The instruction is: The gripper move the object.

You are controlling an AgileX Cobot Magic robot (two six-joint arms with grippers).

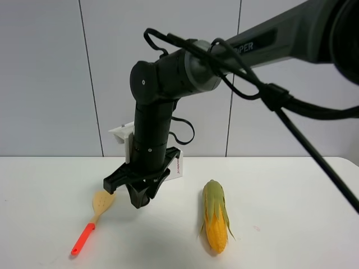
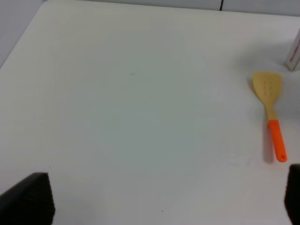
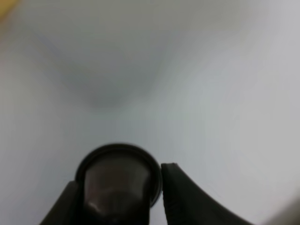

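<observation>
My right gripper [image 1: 139, 199] hangs from the thick black arm that reaches across to the left of the middle, its fingertips just above the table. In the right wrist view the gripper [image 3: 121, 192] is shut on the object [image 3: 119, 180], a tiny dark capsule with a flared round rim, held between the two black fingers [image 3: 180, 197]. In the exterior view the capsule is hidden inside the claw. My left gripper [image 2: 161, 199] shows only in the left wrist view, with its two black tips far apart, open and empty over bare table.
A wooden spatula with an orange handle [image 1: 92, 219] lies just left of the right gripper; it also shows in the left wrist view [image 2: 272, 112]. A corn cob [image 1: 216, 221] lies to the right. A white box [image 1: 175, 166] stands behind the arm.
</observation>
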